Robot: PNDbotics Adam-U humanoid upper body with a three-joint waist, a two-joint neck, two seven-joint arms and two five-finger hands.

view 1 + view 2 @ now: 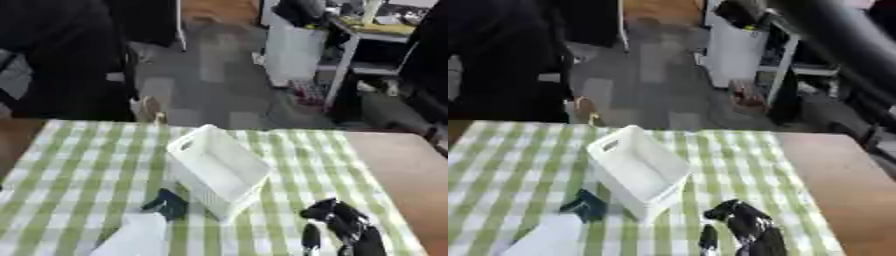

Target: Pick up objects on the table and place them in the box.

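A white plastic box (pixel 216 170) with a handle slot in its far end stands in the middle of the green checked tablecloth (pixel 79 165), its opening facing up. Just left of its near corner lies a white object with a dark top (pixel 144 227), running down to the lower edge; I cannot make out what it is. My right hand (pixel 344 226) shows at the lower right, to the right of the box and apart from it, open with relaxed fingers and holding nothing. My left hand is out of sight.
Bare brown tabletop (pixel 411 170) lies to the right of the cloth. Beyond the far table edge are a dark-clothed person (pixel 61 55) at the upper left, grey floor, and a white cabinet (pixel 293 47) with a desk at the upper right.
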